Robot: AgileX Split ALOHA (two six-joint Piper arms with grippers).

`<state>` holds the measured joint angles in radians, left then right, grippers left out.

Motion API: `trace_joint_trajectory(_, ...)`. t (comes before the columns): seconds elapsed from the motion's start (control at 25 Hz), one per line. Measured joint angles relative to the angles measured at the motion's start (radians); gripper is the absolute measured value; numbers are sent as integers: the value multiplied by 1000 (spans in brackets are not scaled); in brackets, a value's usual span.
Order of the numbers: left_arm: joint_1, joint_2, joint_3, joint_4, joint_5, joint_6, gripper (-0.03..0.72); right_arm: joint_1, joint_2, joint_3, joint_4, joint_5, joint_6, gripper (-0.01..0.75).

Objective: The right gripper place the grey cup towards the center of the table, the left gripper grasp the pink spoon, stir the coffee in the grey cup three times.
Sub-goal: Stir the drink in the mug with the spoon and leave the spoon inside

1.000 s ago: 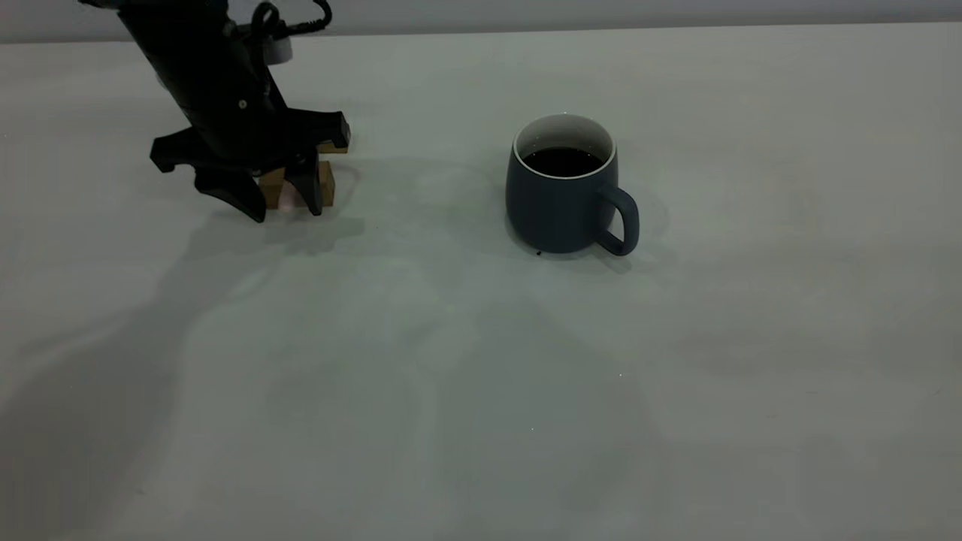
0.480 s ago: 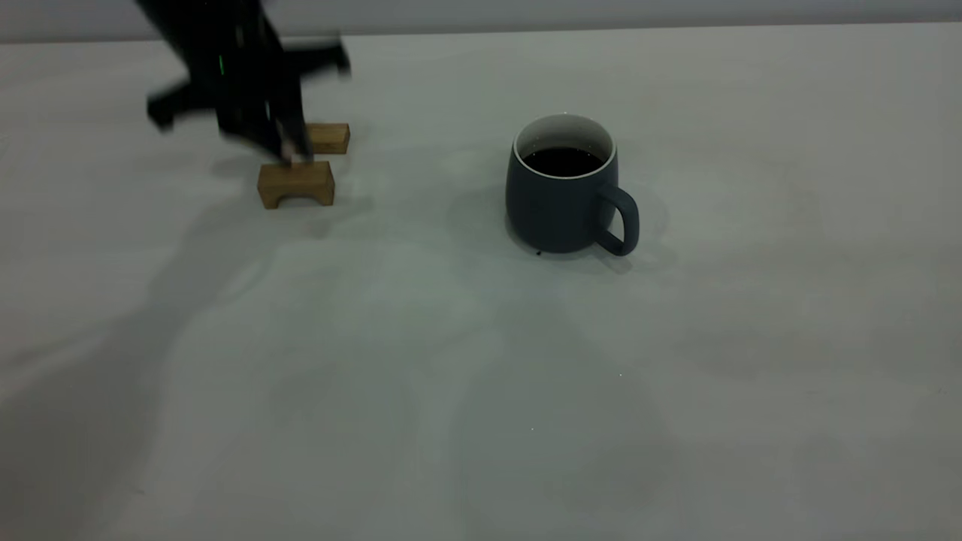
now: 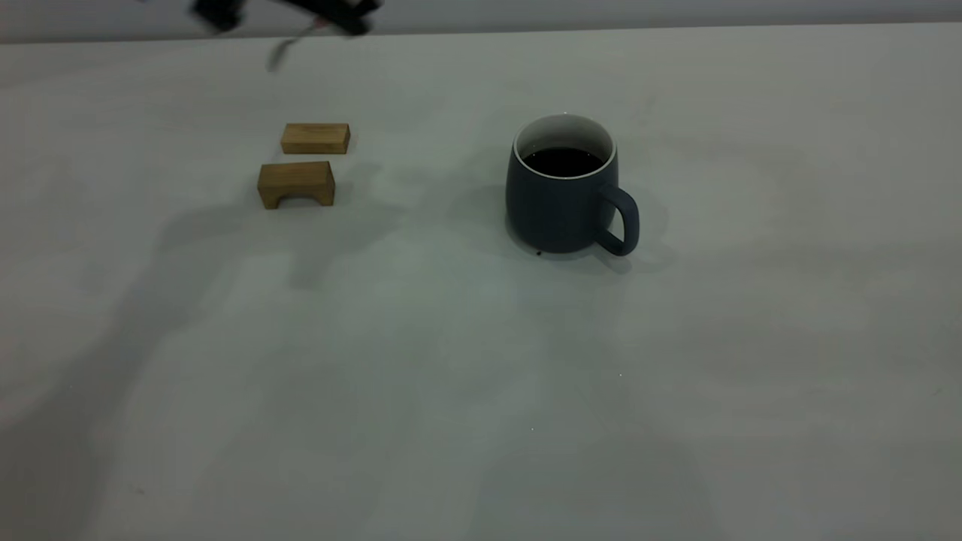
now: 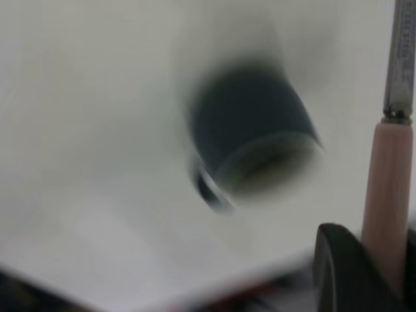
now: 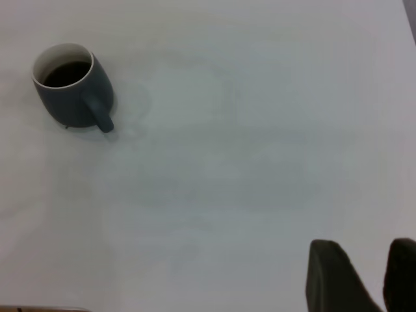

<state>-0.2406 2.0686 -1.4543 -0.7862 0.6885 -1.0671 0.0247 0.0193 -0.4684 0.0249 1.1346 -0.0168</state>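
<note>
The grey cup stands upright near the middle of the table, its handle turned to the front right, with dark coffee inside. My left gripper is a blur at the top edge of the exterior view, far left of the cup, and is shut on the pink spoon, whose grey bowl hangs below it. In the left wrist view the pink handle sits between the dark fingers, with the cup blurred beyond. My right gripper is mostly shut over bare table, far from the cup.
Two tan wooden blocks lie left of the cup: a flat one and an arched one in front of it. The table's far edge runs along the top of the exterior view.
My left gripper has risen from the wooden blocks to the top edge of the exterior view, carrying the spoon. Both blocks are now uncovered. The cup has not moved.
</note>
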Motion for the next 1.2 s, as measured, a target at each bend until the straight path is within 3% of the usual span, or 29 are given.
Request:
trace_joint_trajectory(0.2, -16, 52, 0, -413, 29, -46, 158, 0, 0, 0, 0, 0, 0, 238)
trace_joint_trajectory(0.44, -70, 178, -2, -871, 59, 48, 158, 0, 0, 0, 0, 0, 0, 238)
trace_joint_trajectory(1.0, -98, 361, -90, -940, 98, 97, 158, 0, 0, 0, 0, 0, 0, 238)
trace_joint_trajectory(1.2, -98, 414, -116, -940, 77, 203, 158, 0, 0, 0, 0, 0, 0, 238)
